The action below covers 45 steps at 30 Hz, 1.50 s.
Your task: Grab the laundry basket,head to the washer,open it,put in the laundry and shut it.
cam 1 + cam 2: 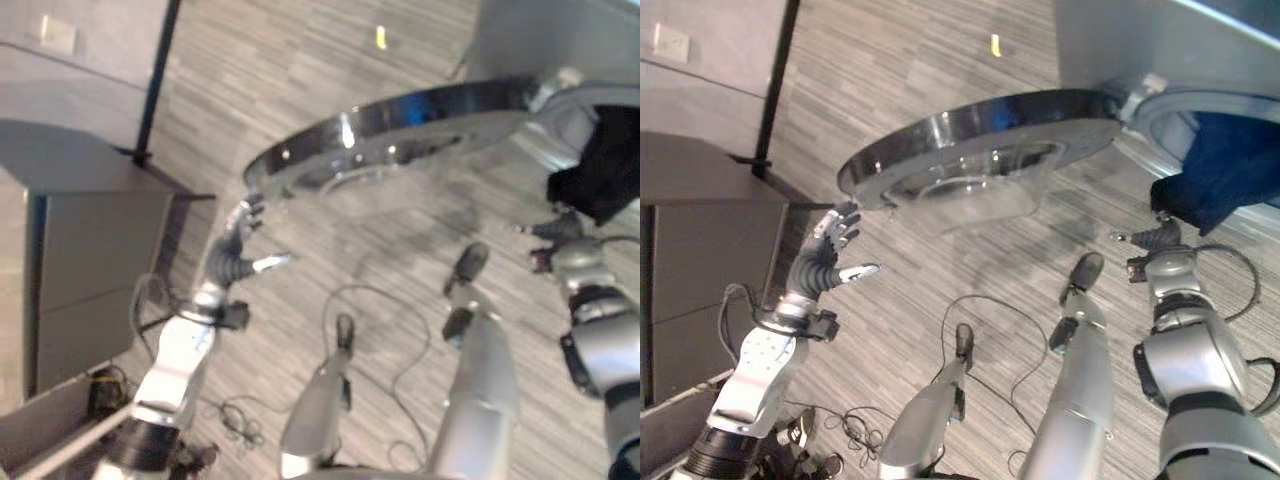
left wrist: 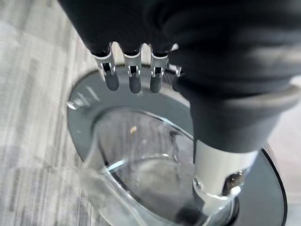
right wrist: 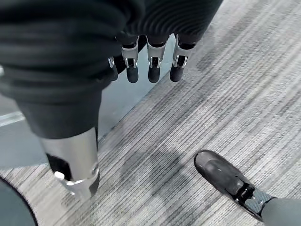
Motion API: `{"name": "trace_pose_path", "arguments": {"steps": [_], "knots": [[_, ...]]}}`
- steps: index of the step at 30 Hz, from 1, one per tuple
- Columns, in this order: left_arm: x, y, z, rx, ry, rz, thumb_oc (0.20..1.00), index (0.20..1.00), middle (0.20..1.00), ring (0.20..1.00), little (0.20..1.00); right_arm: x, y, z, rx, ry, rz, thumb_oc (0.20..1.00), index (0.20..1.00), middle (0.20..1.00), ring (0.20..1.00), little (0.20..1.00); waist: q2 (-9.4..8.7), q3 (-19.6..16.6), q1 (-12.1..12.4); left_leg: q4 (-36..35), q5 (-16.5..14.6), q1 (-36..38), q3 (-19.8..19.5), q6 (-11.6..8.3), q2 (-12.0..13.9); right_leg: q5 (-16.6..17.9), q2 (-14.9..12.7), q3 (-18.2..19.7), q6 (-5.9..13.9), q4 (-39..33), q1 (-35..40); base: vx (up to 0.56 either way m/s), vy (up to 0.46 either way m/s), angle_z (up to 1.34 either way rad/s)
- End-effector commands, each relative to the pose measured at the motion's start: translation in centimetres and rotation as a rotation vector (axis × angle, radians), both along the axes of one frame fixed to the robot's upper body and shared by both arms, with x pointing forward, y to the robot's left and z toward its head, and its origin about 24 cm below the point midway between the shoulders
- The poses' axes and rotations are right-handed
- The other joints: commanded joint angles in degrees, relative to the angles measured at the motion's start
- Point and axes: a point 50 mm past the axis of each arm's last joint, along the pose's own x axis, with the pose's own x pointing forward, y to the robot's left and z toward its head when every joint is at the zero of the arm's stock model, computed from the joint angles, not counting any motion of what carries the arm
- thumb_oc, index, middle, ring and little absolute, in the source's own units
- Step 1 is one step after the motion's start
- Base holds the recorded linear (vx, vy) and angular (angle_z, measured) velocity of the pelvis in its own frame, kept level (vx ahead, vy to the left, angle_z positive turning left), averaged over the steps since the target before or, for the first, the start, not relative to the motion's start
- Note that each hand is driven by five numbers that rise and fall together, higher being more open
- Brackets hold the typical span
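Observation:
The washer's round door (image 1: 970, 130) stands swung open, a dark shiny rim around a glass bowl (image 2: 141, 160). My left hand (image 1: 825, 258) is at the door's outer edge with its fingers (image 2: 131, 80) straight, open and holding nothing. Dark blue laundry (image 1: 1220, 170) hangs out of the drum opening at the right, in the grey washer body (image 1: 1160, 40). My right hand (image 1: 1155, 238) hovers just below that laundry, apart from it. Its fingers (image 3: 150, 66) are relaxed and empty, over the floor by the washer's front.
A dark cabinet (image 1: 90, 230) stands at the left, close to my left arm. A black post (image 1: 155, 80) rises behind it. A small yellow mark (image 1: 381, 37) lies on the grey striped floor beyond the door.

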Motion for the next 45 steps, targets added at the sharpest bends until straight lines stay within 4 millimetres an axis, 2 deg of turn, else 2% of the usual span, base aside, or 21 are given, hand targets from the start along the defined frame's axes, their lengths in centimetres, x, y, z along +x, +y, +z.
{"name": "trace_pose_path", "arguments": {"steps": [1, 2, 5, 6, 7, 16, 24, 25, 26, 29, 32, 35, 45], "knots": [[0.0, -0.7, 2.5, -0.02, -0.128, -0.028, 1.0, 1.0, 1.0, 1.0, 1.0, -1.4, -3.3, 3.6, -0.129, -0.023, -0.101, 1.0, 1.0, 1.0, 1.0, 1.0, 4.0, 2.02, -0.21, -2.51, 1.65, 7.18, -1.87, 7.53, -2.35, -9.24, 0.94, 4.35, 13.83, 14.63, -10.99, 0.0, 0.0, 0.0], [-0.1, -0.8, 2.6, -0.024, -0.132, -0.035, 1.0, 1.0, 1.0, 1.0, 1.0, -1.5, -3.8, 4.6, -0.158, -0.031, -0.107, 1.0, 1.0, 1.0, 1.0, 1.0, 3.98, 2.05, -0.18, -2.51, 1.53, 6.76, -2.12, 7.46, -2.38, -9.42, 0.93, 4.25, 13.83, 15.09, -11.58, 0.03, -0.016, -0.03], [-0.1, -0.9, 2.6, -0.025, -0.131, -0.04, 1.0, 1.0, 1.0, 1.0, 1.0, -1.9, -4.4, 5.4, -0.184, -0.03, -0.125, 1.0, 1.0, 1.0, 1.0, 1.0, 3.99, 2.02, -0.29, -2.51, 1.55, 6.42, -2.22, 7.43, -2.42, -9.61, 0.93, 4.41, 13.8, 15.44, -11.88, 0.01, -0.016, -0.02], [-0.1, -0.9, 2.6, -0.028, -0.128, -0.04, 1.0, 1.0, 1.0, 1.0, 1.0, -2.5, -5.3, 6.1, -0.196, -0.025, -0.158, 1.0, 1.0, 1.0, 1.0, 1.0, 4.04, 2.1, -0.47, -2.51, 1.81, 6.11, -2.42, 7.39, -2.3, -9.91, 0.7, 4.26, 13.66, 15.57, -11.95, 0.02, -0.042, -0.01], [0.0, -1.2, 2.5, -0.038, -0.124, -0.052, 1.0, 1.0, 1.0, 1.0, 1.0, -3.6, -6.3, 5.6, -0.165, -0.007, -0.209, 1.0, 1.0, 1.0, 1.0, 1.0, 4.55, 2.09, -0.45, -2.51, 2.15, 6.0, -2.74, 7.31, -2.38, -10.31, 0.25, 4.13, 13.52, 16.44, -12.21, 0.02, -0.035, 0.04], [0.1, -1.3, 2.6, -0.058, -0.12, -0.075, 1.0, 1.0, 1.0, 1.0, 1.0, -3.5, -5.3, 2.5, 0.085, -0.031, -0.231, 1.0, 1.0, 1.0, 1.0, 1.0, 4.12, 2.11, -0.99, -2.51, 0.65, 7.09, -2.83, 7.55, -2.6, -10.42, 0.01, 3.77, 13.55, 16.97, -11.58, 0.0, -0.002, 0.03], [0.1, -0.8, 2.7, -0.054, -0.127, -0.053, 1.0, 1.0, 1.0, 1.0, 1.0, -3.5, -5.7, 3.6, 0.155, -0.122, -0.253, 1.0, 1.0, 1.0, 1.0, 1.0, 4.77, 2.56, -1.55, -2.51, -0.48, 8.05, -2.59, 7.49, -3.1, -10.37, -1.12, 4.41, 14.0, 17.41, -11.32, 0.01, 0.003, 0.06], [0.1, -0.8, 2.7, -0.053, -0.127, -0.053, 1.0, 1.0, 1.0, 1.0, 1.0, -3.6, -5.8, 3.6, 0.184, -0.145, -0.265, 1.0, 1.0, 1.0, 1.0, 1.0, 4.91, 2.61, -1.58, -2.51, -0.59, 8.12, -2.53, 7.47, -3.17, -10.48, -1.17, 4.54, 14.02, 17.59, -11.4, 0.0, 0.0, 0.0], [0.1, -0.8, 2.8, -0.054, -0.127, -0.06, 1.0, 1.0, 1.0, 1.0, 1.0, -3.8, -6.0, 3.6, 0.291, -0.226, -0.3, 1.0, 1.0, 1.0, 1.0, 1.0, 5.36, 2.69, -1.62, -2.51, -1.13, 8.17, -2.32, 7.41, -3.37, -10.81, -1.45, 4.74, 14.06, 17.9, -11.57, 0.03, -0.006, -0.02], [0.1, -0.9, 3.0, -0.044, -0.133, -0.058, 1.0, 1.0, 1.0, 1.0, 1.0, -5.3, -7.7, 5.1, 0.328, -0.329, -0.406, 1.0, 1.0, 1.0, 1.0, 1.0, 6.39, 2.99, -1.84, -2.51, -1.29, 8.01, -2.2, 7.22, -3.6, -11.06, -2.11, 5.14, 14.26, 18.44, -12.23, 0.02, 0.001, 0.04], [0.2, -0.9, 3.0, -0.051, -0.125, -0.053, 1.0, 1.0, 1.0, 1.0, 1.0, -6.5, -8.8, 5.3, 0.41, -0.432, -0.508, 1.0, 1.0, 1.0, 1.0, 1.0, 7.19, 3.44, -2.33, -2.51, -1.27, 7.83, -1.85, 7.12, -3.8, -11.41, -2.33, 5.33, 14.13, 18.79, -12.59, 0.01, 0.006, 0.1], [0.3, -1.0, 3.0, -0.045, -0.121, -0.054, 1.0, 1.0, 1.0, 1.0, 1.0, -6.7, -8.8, 4.6, 0.489, -0.487, -0.558, 1.0, 1.0, 1.0, 1.0, 1.0, 7.21, 3.7, -2.42, -2.51, -1.66, 7.96, -1.61, 7.15, -3.92, -11.67, -2.26, 5.21, 14.1, 19.1, -12.7, 0.0, 0.0, 0.01], [0.5, -0.2, 3.5, -0.045, -0.148, -0.022, 1.0, 1.0, 1.0, 1.0, 1.0, -5.5, -8.0, 5.3, 0.462, -0.476, -0.512, 1.0, 1.0, 1.0, 1.0, 1.0, 6.81, 4.5, -3.17, -2.51, -1.81, 7.63, -1.32, 6.94, -3.87, -11.42, -1.86, 6.12, 14.12, 18.5, -13.39, 0.0, 0.0, 0.0]]}}
